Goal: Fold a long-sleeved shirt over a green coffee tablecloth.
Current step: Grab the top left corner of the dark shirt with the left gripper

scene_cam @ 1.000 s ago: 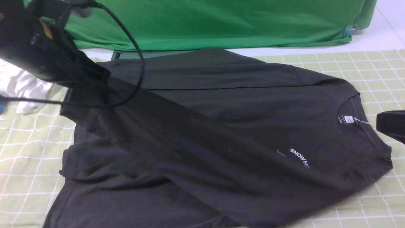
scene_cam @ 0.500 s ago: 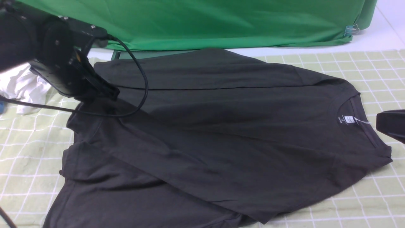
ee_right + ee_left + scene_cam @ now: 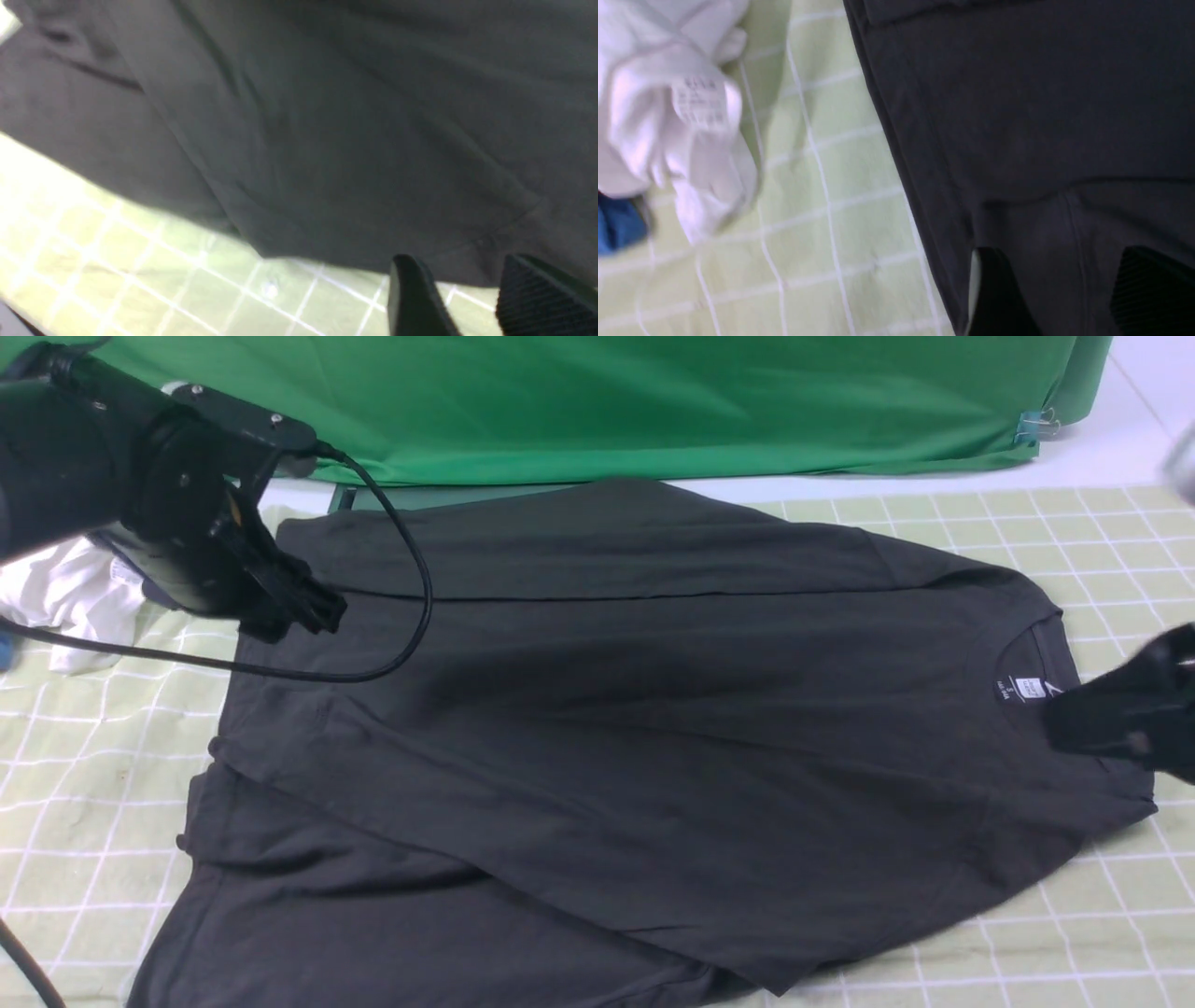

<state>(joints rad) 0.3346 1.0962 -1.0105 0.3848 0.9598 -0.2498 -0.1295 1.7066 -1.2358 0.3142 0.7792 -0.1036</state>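
The black long-sleeved shirt [image 3: 653, 709] lies on the green coffee tablecloth [image 3: 84, 803], its collar and neck label [image 3: 1027, 688] to the right. Its near part is folded over the body, so the chest print is hidden. My left gripper [image 3: 299, 607] hovers open over the shirt's far-left corner. In the left wrist view its fingers [image 3: 999, 289] stand apart above the dark shirt [image 3: 1041, 116] with nothing between them. My right gripper [image 3: 1111, 719], blurred, sits beside the collar. It is open [image 3: 467, 280] over the shirt's edge [image 3: 350, 116] and the tablecloth [image 3: 140, 261].
A crumpled white garment [image 3: 65, 597] with a small label [image 3: 698, 100] lies at the far left beside something blue [image 3: 616, 224]. A plain deep-green cloth [image 3: 607, 401] hangs along the back. The left arm's black cable [image 3: 411, 616] loops over the shirt.
The left gripper laid the lifted part of the shirt across the body, covering the white print, then opened and let go. The right gripper opened and moved in toward the collar.
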